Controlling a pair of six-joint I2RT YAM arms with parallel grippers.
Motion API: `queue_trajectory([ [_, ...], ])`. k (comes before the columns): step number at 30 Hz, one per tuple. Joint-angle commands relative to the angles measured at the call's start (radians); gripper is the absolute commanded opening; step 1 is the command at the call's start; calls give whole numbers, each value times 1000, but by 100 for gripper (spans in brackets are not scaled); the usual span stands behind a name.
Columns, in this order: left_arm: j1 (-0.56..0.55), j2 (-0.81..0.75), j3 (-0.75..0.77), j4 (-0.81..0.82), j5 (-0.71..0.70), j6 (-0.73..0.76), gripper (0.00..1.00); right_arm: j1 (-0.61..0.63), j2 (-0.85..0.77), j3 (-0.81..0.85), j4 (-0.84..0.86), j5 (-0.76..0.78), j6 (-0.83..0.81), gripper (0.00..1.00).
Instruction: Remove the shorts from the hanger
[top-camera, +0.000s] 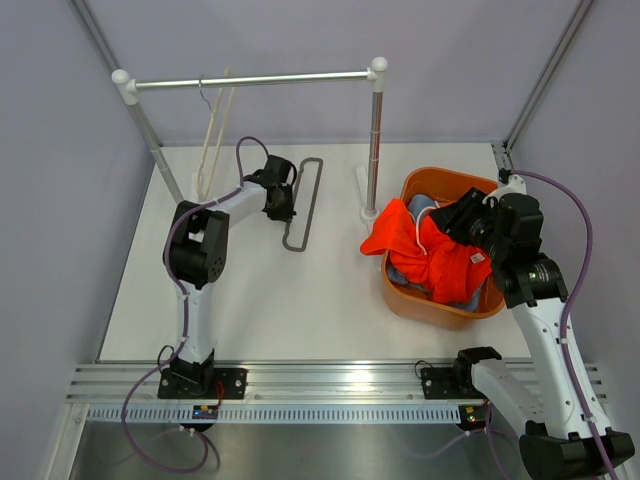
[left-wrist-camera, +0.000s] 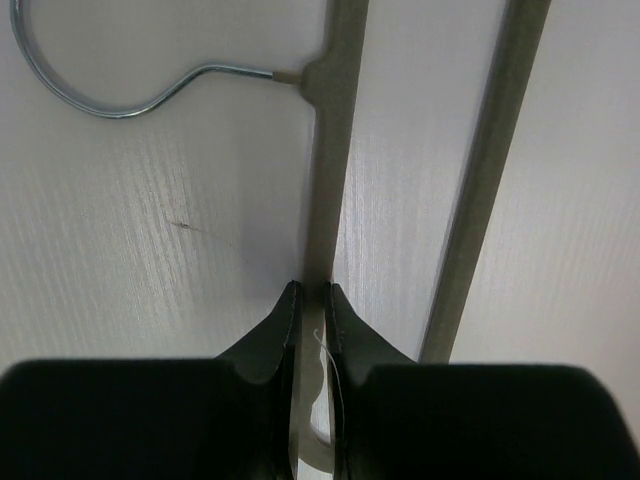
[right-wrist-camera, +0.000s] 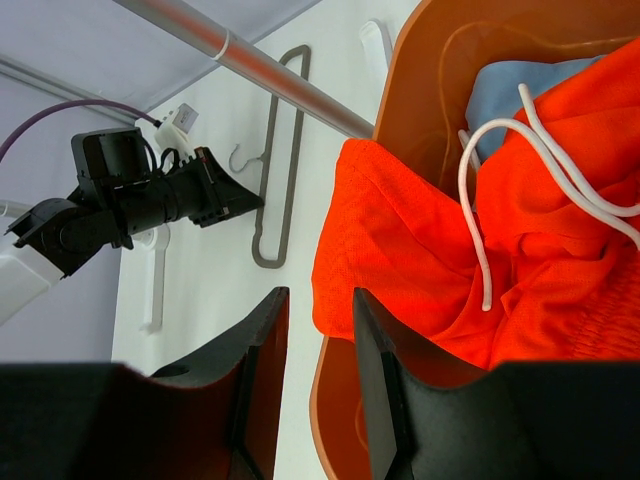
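**Left pincer (left-wrist-camera: 311, 290) clenched on bare hanger (left-wrist-camera: 330, 150), left of basket (top-camera: 425, 305).**
Lift it level; right pincer (right-wrist-camera: 320, 300), released, above the shorts (right-wrist-camera: 420, 250).

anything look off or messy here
The orange shorts spill over the rim of the basket instead of lying inside. A grey hanger lies flat on the table, off the rail, pinched by the left gripper.

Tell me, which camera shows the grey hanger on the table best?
Top external: nearly the whole hanger outline shows, flat on the table. Left wrist gives only its hook and two bars; right wrist shows it crossed by a rack pole.
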Motion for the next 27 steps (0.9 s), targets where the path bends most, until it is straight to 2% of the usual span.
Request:
queue_trajectory([
  [1,6,44,-10,-39,-25,20,0,-5,-16,-3,13,-6,0,40],
  [9,-9,-44,-10,-51,-70,31,0,-5,-24,0,4,7,-6,41],
  [16,-52,-119,9,-115,-188,69,0,-5,-19,-3,21,-8,4,41],
  [23,-80,-188,-23,-134,-238,78,0,-3,-15,22,12,-23,-5,41],
  [27,-100,-232,-40,-141,-254,86,0,-5,-5,55,-4,-60,-14,47],
])
